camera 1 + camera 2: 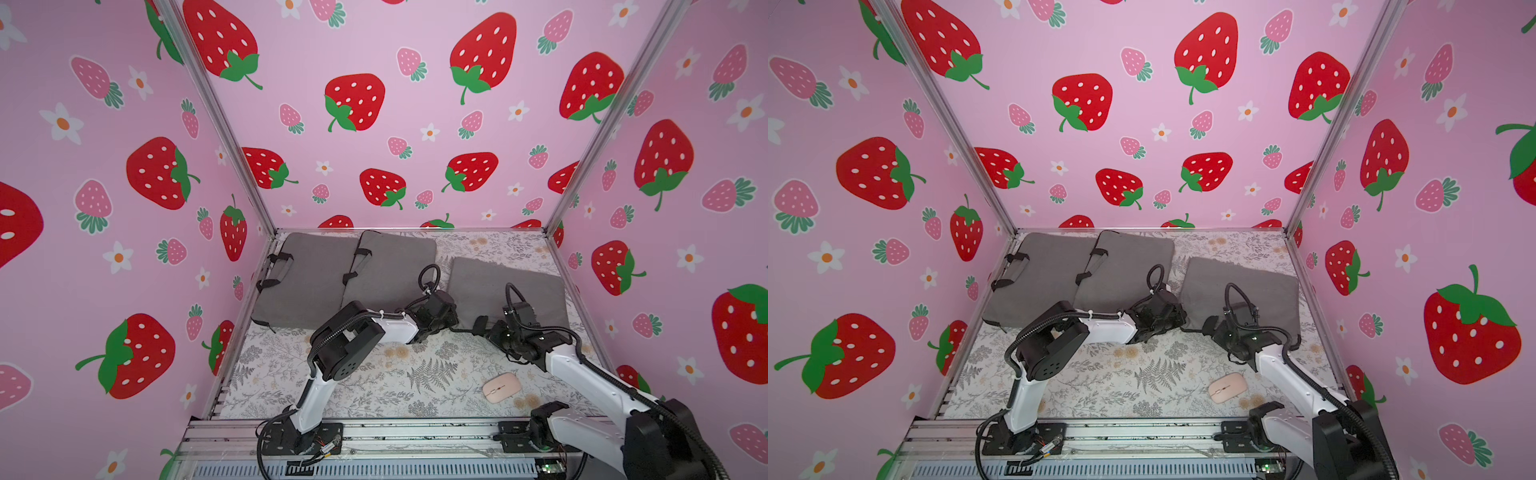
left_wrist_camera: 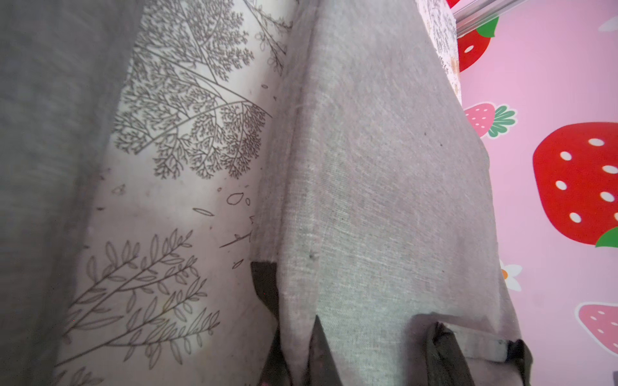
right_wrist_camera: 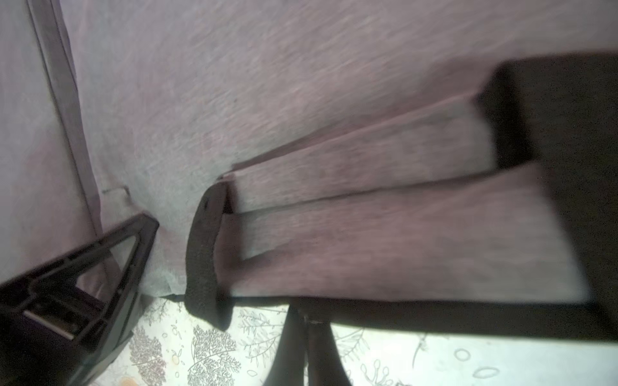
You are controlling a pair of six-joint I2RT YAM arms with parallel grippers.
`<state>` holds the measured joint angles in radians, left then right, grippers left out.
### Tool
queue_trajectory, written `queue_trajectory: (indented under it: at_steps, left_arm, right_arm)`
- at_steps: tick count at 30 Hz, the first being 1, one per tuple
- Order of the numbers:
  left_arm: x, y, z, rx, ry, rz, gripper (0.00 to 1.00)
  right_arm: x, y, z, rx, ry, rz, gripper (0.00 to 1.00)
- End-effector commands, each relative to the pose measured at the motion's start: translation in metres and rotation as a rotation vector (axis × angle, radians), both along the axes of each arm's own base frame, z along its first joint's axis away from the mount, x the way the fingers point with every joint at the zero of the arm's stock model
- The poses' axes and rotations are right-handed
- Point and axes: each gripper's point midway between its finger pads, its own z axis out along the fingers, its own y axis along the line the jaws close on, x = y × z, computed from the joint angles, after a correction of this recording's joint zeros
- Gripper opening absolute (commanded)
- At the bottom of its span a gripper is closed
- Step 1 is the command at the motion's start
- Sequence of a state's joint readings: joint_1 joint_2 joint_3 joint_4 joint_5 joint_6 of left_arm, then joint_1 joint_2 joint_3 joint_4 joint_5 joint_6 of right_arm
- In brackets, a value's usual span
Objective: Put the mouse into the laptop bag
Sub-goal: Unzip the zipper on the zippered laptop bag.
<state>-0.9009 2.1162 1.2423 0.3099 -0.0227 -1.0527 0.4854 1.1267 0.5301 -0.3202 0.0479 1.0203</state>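
The pink mouse lies on the floral cloth at the front right, apart from both grippers. The grey laptop bag lies flat at the back right. My left gripper is at its front left corner, shut with a fold of the bag's grey fabric between its fingers. Just to the right, my right gripper is shut, its tips pinched on the dark strip along the bag's front edge, below the grey handle.
Two more grey bags with black-ended handles overlap at the back left. Strawberry-print walls close in the left, back and right sides. Both arm bases sit on the metal rail at the front.
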Motion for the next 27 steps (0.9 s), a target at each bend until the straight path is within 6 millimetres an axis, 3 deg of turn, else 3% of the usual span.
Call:
queue_trajectory:
  at_steps: [1, 3, 4, 6, 10, 13, 19, 21, 22, 27]
  left_arm:
    - [-0.041, -0.05, 0.029, -0.117, 0.009, -0.166, 0.0]
    - [-0.044, -0.047, 0.029, -0.082, 0.004, -0.157, 0.03]
    - [-0.044, -0.046, 0.03, -0.074, -0.002, -0.153, 0.14]
    - [-0.043, -0.041, 0.03, -0.068, -0.003, -0.14, 0.25]
    - [-0.033, -0.025, 0.04, -0.072, -0.025, -0.11, 0.33]
    - [-0.025, -0.015, 0.046, -0.065, -0.037, -0.095, 0.34]
    - [-0.007, -0.003, 0.042, -0.063, -0.023, -0.071, 0.4]
    - [-0.003, -0.007, 0.036, -0.063, -0.007, -0.083, 0.41]
    - [-0.001, -0.012, 0.034, -0.082, 0.005, -0.097, 0.46]
    - [0.006, -0.036, 0.03, -0.197, 0.053, -0.147, 0.51]
  right_arm:
    - [0.011, 0.041, 0.018, 0.07, -0.047, 0.105, 0.0]
    - [0.008, 0.041, 0.012, 0.062, -0.021, 0.108, 0.0]
    - [0.006, 0.039, 0.009, 0.059, -0.019, 0.105, 0.0]
    - [0.001, 0.033, 0.005, 0.057, -0.028, 0.089, 0.0]
    - [-0.007, 0.011, 0.004, -0.002, -0.05, 0.043, 0.0]
    - [-0.011, -0.017, 0.008, -0.052, -0.053, -0.025, 0.0]
    - [-0.022, -0.091, 0.007, -0.108, -0.038, -0.268, 0.0]
    - [-0.027, -0.106, 0.001, -0.088, -0.016, -0.323, 0.0]
    - [-0.028, -0.11, -0.001, -0.068, -0.005, -0.339, 0.0]
    - [-0.032, -0.113, -0.004, -0.018, 0.005, -0.346, 0.0]
